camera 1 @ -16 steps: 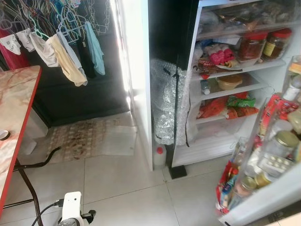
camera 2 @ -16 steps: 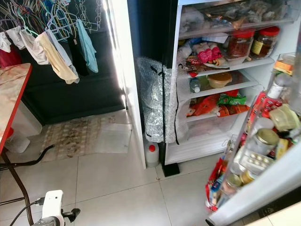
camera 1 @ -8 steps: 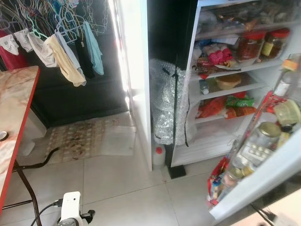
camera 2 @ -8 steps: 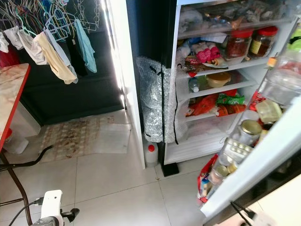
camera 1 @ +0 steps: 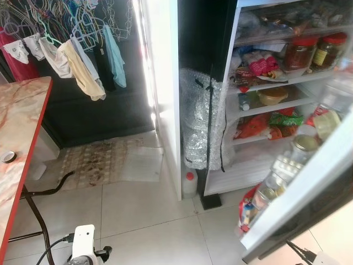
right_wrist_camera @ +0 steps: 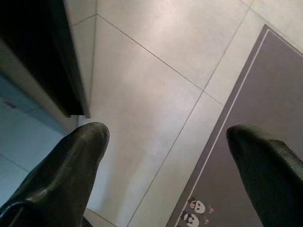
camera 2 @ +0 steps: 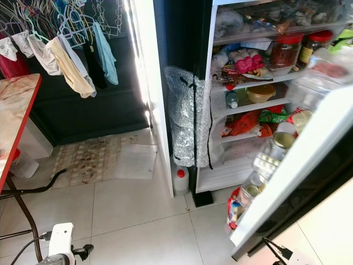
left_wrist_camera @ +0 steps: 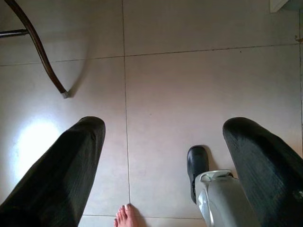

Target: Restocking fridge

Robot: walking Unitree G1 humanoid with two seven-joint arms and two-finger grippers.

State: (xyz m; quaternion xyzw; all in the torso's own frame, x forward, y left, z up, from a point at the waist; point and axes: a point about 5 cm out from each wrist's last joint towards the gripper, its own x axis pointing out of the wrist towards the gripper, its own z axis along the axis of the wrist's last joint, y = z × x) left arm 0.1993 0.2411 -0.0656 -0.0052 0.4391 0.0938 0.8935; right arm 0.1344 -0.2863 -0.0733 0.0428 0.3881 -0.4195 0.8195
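Note:
The fridge (camera 1: pixel 265 105) stands open ahead on the right, its shelves packed with food packets, a bowl and two red-lidded jars (camera 1: pixel 300 52). Its white door (camera 1: pixel 309 182) is partly swung in, with jars and packets in the door racks. My left gripper (left_wrist_camera: pixel 165 127) hangs open over bare floor tiles, holding nothing. My right gripper (right_wrist_camera: pixel 168 132) is open too, low over tiles beside a grey mat (right_wrist_camera: pixel 255 118), with nothing between its fingers.
A bubble-wrap bundle (camera 1: pixel 198 121) leans at the fridge's left side above a red-capped bottle (camera 1: pixel 189 185) on the floor. A red-edged table (camera 1: pixel 22 127) is at left, hanging clothes (camera 1: pixel 83 66) and a rug (camera 1: pixel 105 163) behind. A person's toes (left_wrist_camera: pixel 124 215) are near my foot.
The fridge door has swung leftward, toward the shelves, now covering more of the lower right. The camera has shifted slightly.

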